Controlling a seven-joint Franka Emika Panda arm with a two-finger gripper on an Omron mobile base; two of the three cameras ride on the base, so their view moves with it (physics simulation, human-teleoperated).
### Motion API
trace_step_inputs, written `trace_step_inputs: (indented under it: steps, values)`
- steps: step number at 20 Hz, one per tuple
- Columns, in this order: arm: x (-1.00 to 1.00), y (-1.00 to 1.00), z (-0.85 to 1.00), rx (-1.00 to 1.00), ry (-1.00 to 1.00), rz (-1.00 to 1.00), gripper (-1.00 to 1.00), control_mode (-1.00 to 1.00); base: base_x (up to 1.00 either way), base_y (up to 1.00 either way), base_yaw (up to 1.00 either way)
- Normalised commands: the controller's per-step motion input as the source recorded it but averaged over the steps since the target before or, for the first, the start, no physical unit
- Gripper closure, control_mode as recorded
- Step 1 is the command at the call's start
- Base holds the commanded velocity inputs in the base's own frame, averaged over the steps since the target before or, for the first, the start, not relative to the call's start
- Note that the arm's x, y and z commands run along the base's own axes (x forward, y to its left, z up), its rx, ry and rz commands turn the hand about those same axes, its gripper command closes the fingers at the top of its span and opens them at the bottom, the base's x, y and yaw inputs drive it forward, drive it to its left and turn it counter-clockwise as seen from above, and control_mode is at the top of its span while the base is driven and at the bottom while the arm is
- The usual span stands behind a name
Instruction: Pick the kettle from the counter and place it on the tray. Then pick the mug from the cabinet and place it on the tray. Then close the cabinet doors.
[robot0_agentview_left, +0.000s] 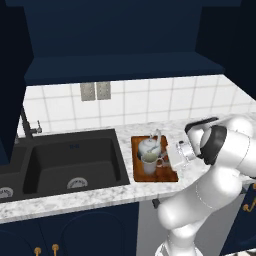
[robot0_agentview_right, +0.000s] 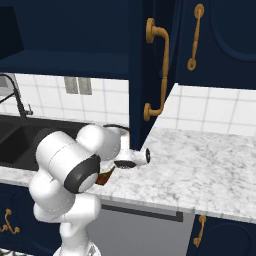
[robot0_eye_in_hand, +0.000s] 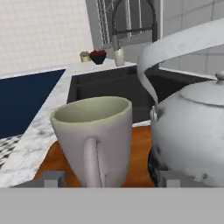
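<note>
Beige cylindrical mug (robot0_eye_in_hand: 94, 140) and squat white-grey kettle (robot0_eye_in_hand: 192, 131) stood on reddish-brown wooden tray (robot0_agentview_left: 170, 176); gripper (robot0_eye_in_hand: 105, 179) spread apart, empty; navy cabinet doors (robot0_agentview_right: 150, 65) unclosed.

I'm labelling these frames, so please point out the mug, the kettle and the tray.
mug (robot0_eye_in_hand: 94, 131): hand view, on its outer wall above the handle.
kettle (robot0_eye_in_hand: 190, 135): hand view, on its rounded body.
tray (robot0_agentview_left: 165, 175): left base view, on bare wood near its front right corner.
</note>
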Motion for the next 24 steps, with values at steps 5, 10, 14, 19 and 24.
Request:
trace_step_inputs:
  steps: [5, 10, 14, 19, 24]
  values:
    - [-0.14, 0.12, 0.49, -0.15, 0.22, 0.08, -1.00, -1.00, 0.00, 0.00, 0.00]
    - [-0.48, 0.00, 0.40, -0.11, 0.14, 0.01, -1.00, -1.00, 0.00, 0.00, 0.00]
    - [-0.73, 0.00, 0.25, 0.00, -0.01, -0.11, -1.00, -1.00, 0.00, 0.00, 0.00]
    - [-0.73, -0.04, 0.49, 0.08, -0.10, -0.09, -1.00, -1.00, 0.00, 0.00, 0.00]
    - [-0.51, -0.02, 0.80, 0.10, -0.04, -0.03, -1.00, -1.00, 0.00, 0.00, 0.00]
